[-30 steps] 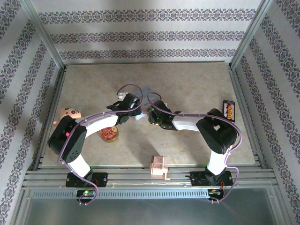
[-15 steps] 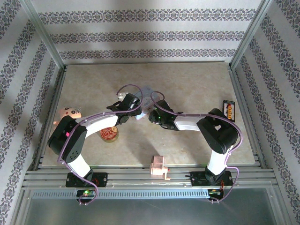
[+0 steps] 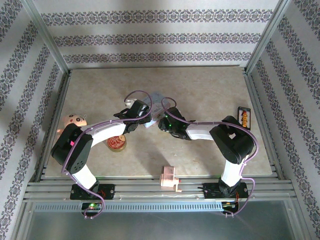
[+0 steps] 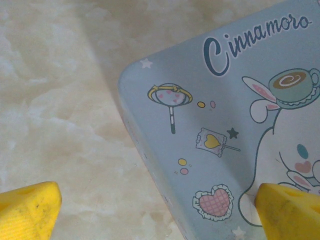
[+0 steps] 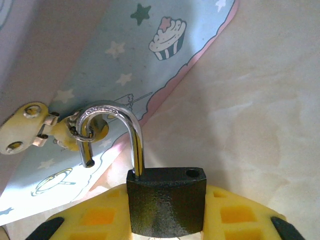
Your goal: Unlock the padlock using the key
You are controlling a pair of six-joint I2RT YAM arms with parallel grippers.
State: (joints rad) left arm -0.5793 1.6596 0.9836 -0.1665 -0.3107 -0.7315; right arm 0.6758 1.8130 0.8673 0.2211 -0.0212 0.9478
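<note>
Your right gripper (image 5: 167, 222) is clamped on the padlock (image 5: 166, 200) by its body. The padlock's long axis runs straight out from the fingers, with the shackle (image 5: 134, 130) leading toward the tin (image 5: 125, 65). The shackle's short leg is out of the body and hooked through the tin's latch ring (image 5: 80, 131). What the tin holds is hidden. Your left gripper (image 4: 160, 210) is spread wide across the tin's corner, gripping nothing. Both grippers meet mid-tabletop (image 3: 210, 90). Bare surface lies far and right, a round can (image 3: 117, 143) sits near-left, and a pink block (image 3: 169, 177) is at the near edge.
</note>
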